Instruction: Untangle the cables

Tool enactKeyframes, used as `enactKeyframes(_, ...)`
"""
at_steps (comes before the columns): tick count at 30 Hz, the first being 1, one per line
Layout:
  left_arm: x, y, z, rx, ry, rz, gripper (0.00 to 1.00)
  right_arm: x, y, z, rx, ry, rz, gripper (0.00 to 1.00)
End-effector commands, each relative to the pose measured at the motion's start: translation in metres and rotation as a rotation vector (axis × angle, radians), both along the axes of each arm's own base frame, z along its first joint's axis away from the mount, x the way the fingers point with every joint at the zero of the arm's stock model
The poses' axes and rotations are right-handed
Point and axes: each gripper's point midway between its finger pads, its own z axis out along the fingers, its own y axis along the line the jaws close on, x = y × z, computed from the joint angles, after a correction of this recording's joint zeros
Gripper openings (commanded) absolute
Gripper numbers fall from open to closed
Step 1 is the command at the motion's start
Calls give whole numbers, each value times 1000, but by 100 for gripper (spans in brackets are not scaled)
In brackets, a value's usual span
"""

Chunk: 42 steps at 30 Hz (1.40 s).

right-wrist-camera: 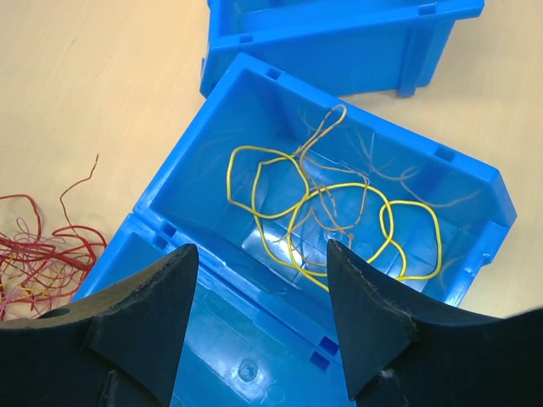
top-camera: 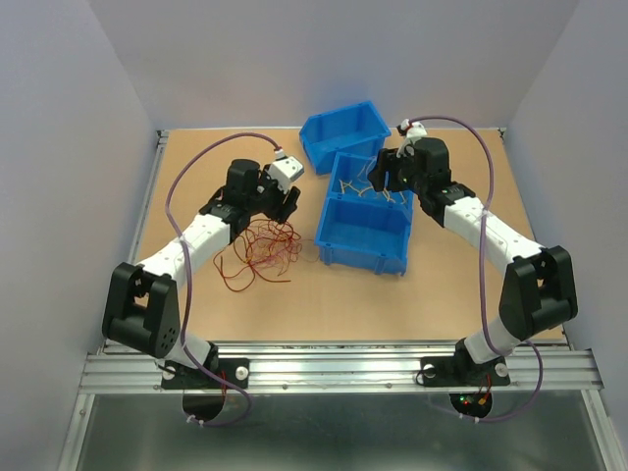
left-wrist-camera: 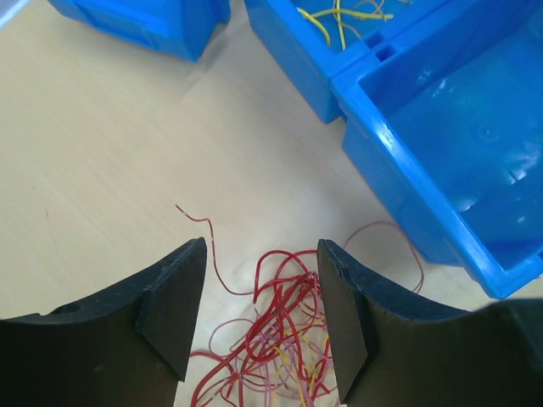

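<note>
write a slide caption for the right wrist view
Open right claw above a blue bin holding loose yellow cables, red tangle on the table beside it

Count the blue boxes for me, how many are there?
3. The back bin sits farthest from the arms. The middle bin holds yellow cables. The near bin sits closest to the arms and looks empty. None seems hidden.

1. the table (top-camera: 324,304) in front of the cables (top-camera: 263,250) is bare; a gripper can pass there.
2. the blue bins (top-camera: 363,235) stand close together just right of the cables and block that side.
3. between cables and bins only a narrow strip is free.
</note>
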Motion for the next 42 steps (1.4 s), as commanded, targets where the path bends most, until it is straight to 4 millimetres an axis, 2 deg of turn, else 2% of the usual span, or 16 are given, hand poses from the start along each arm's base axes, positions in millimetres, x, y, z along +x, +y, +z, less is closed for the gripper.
enactKeyframes(1, -2, 2, 2, 111, -15, 16, 63, -1, 6, 0, -7, -25, 36, 67)
enactKeyframes(4, -9, 8, -6, 160, 0, 15, 61, -1, 6, 0, -7, -25, 37, 67)
enactKeyframes(9, -10, 32, -15, 250, -4, 103, 58, -3, 6, 1, -7, -27, 39, 68)
enactKeyframes(13, -9, 51, -28, 314, 27, 188, 49, -2, 7, 3, -3, -32, 38, 68)
enactKeyframes(15, -10, 53, -34, 329, 46, 194, 44, -1, 6, 3, -1, -30, 27, 68)
enactKeyframes(18, -14, 53, -44, 346, 80, 175, 31, 0, 6, 2, 2, -28, 26, 68)
enactKeyframes(25, -22, 44, -67, 361, 174, 105, 26, 1, 7, 2, 8, -27, 29, 68)
enactKeyframes(26, -23, 43, -68, 362, 178, 98, 23, 2, 7, 1, 7, -26, 29, 68)
enactKeyframes(28, -23, 43, -69, 364, 182, 95, 0, 2, 7, 0, 6, -25, 29, 68)
enactKeyframes(32, -21, 44, -67, 362, 170, 101, 0, 3, 8, 1, 6, -27, 29, 68)
enactKeyframes(37, -19, 43, -44, 308, 108, 114, 0, 0, 12, 1, 13, -29, 61, 68)
enactKeyframes(38, -19, 41, -39, 291, 100, 106, 3, 0, 13, 2, 16, -29, 70, 68)
enactKeyframes(39, -19, 41, -36, 276, 92, 101, 13, -1, 16, 2, 19, -29, 86, 68)
enactKeyframes(40, -20, 41, -28, 255, 78, 97, 31, -1, 17, 2, 21, -32, 90, 68)
enactKeyframes(42, -25, 37, -17, 216, 55, 59, 46, -1, 18, 2, 24, -32, 94, 68)
